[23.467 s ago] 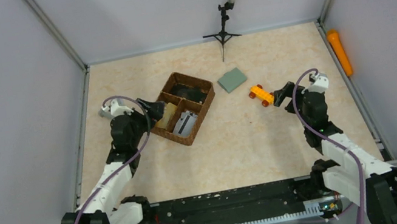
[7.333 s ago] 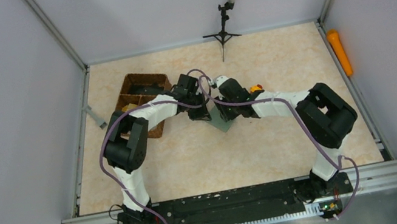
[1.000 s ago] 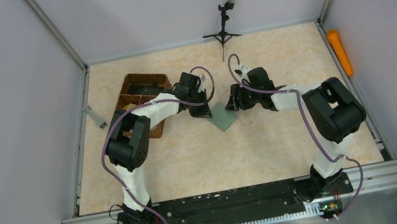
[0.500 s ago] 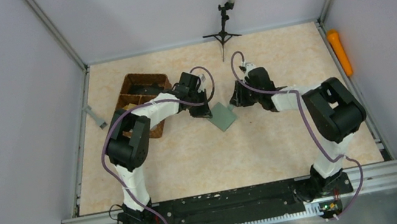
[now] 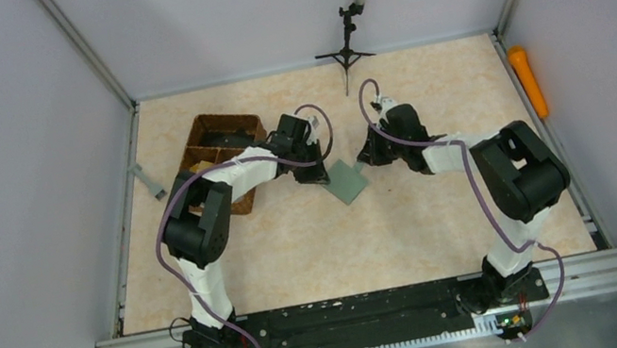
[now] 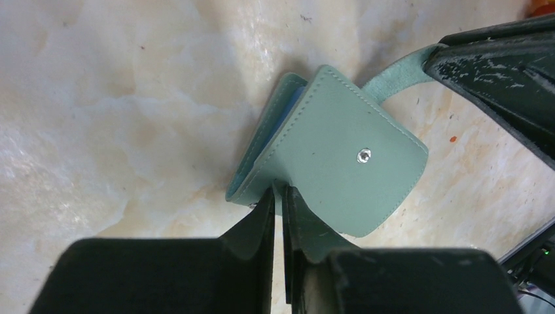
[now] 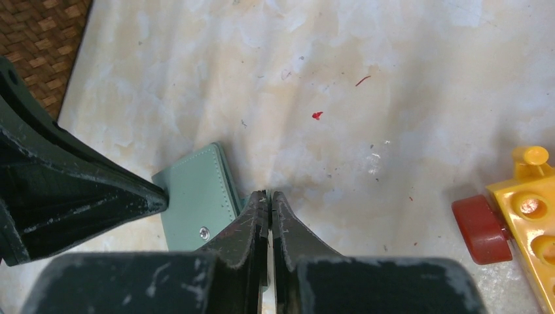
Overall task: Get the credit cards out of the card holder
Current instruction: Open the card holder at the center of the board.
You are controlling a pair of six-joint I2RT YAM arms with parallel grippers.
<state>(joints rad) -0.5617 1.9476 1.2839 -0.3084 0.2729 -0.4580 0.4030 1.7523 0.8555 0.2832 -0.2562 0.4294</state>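
The grey-green card holder (image 5: 347,181) lies folded on the table between both arms, its snap stud facing up (image 6: 334,157). My left gripper (image 6: 280,190) is shut on the holder's near edge. My right gripper (image 7: 267,195) is shut too. In the left wrist view the holder's thin strap (image 6: 393,70) runs into the right gripper's fingers (image 6: 491,65). A blue-grey lining shows at the holder's open side (image 6: 293,104). The credit cards are hidden inside it.
A brown wicker tray (image 5: 218,142) stands just left of the left gripper. A yellow toy block with a red wheel (image 7: 517,216) lies close to the right of my right gripper. A small black tripod (image 5: 346,50) stands at the back, and an orange cylinder (image 5: 526,81) lies at the right wall.
My right gripper's jaws have closed from fully open to shut beside the holder. The left gripper and the holder have moved.
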